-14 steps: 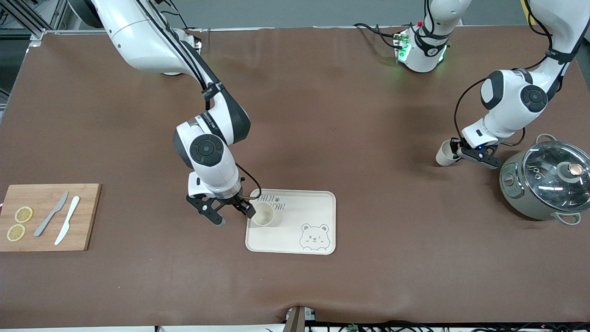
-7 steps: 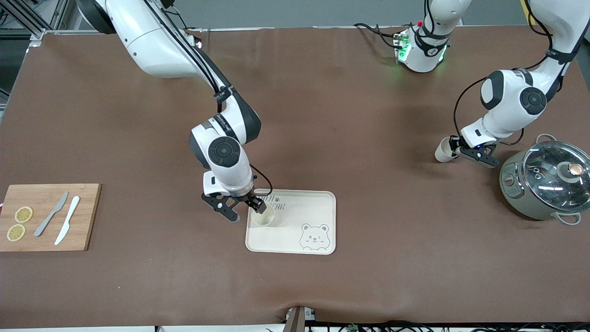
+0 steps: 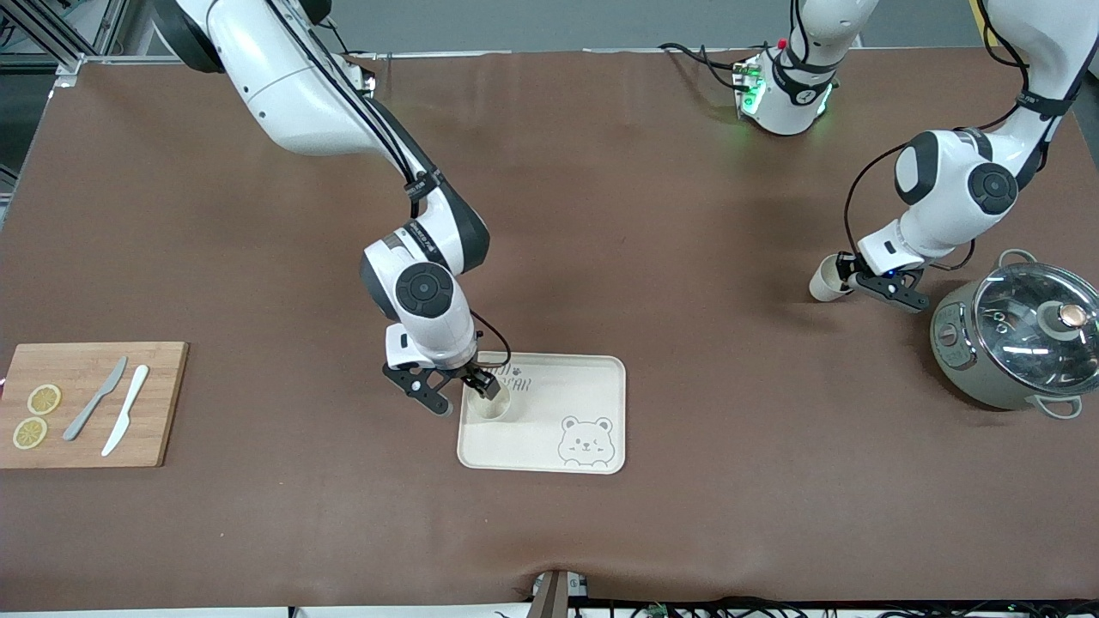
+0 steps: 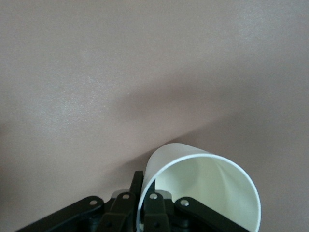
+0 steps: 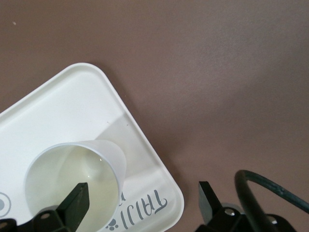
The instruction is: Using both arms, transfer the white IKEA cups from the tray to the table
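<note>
One white cup (image 3: 490, 402) stands upright on the bear tray (image 3: 558, 403), in the tray's corner toward the right arm's end. My right gripper (image 3: 464, 398) is open wide just above it. In the right wrist view one finger (image 5: 77, 195) is over this cup's (image 5: 72, 181) mouth. The other finger (image 5: 206, 193) is over the table beside the tray (image 5: 63, 111). My left gripper (image 3: 848, 275) is shut on the rim wall of the second white cup (image 3: 826, 281). It holds that cup upright above the table near the pot. In the left wrist view the gripper (image 4: 142, 195) has one finger inside and one outside the cup (image 4: 207, 186).
A grey pot with a glass lid (image 3: 1022, 335) stands at the left arm's end, close to the left gripper. A wooden cutting board (image 3: 163, 403) with two lemon slices (image 3: 36, 416) and two knives (image 3: 110, 410) lies at the right arm's end.
My right gripper has shifted toward the tray's corner, and one finger now overlaps the cup's mouth. My left gripper has barely moved with its cup.
</note>
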Controlling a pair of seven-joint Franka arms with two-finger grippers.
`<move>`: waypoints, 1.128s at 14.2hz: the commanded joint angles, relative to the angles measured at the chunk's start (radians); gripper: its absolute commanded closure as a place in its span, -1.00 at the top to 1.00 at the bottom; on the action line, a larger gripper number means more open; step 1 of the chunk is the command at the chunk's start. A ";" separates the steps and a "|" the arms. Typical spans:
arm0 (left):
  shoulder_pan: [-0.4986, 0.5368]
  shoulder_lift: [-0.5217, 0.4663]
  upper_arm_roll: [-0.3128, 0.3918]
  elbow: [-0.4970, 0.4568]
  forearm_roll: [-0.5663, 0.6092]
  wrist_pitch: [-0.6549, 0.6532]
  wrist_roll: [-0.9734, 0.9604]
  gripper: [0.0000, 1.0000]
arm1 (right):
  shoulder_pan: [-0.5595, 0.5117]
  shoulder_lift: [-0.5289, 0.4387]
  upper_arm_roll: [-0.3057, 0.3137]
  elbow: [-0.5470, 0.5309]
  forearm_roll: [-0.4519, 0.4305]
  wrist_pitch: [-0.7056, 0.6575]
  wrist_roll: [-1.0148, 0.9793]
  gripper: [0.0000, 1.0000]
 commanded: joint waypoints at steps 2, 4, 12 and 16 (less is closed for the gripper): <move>0.018 0.021 -0.019 0.014 -0.010 -0.012 0.000 -1.00 | 0.019 0.034 -0.006 0.030 -0.023 0.033 0.025 1.00; 0.018 0.033 -0.019 0.020 -0.010 -0.012 0.003 -1.00 | 0.020 0.034 -0.006 0.030 -0.023 0.034 0.026 1.00; 0.015 0.047 -0.032 0.037 -0.007 -0.012 0.009 -0.70 | 0.020 0.063 -0.006 0.027 -0.023 0.070 0.026 1.00; 0.015 0.047 -0.034 0.037 -0.007 -0.012 0.022 0.39 | 0.019 0.071 -0.008 0.026 -0.023 0.081 0.026 1.00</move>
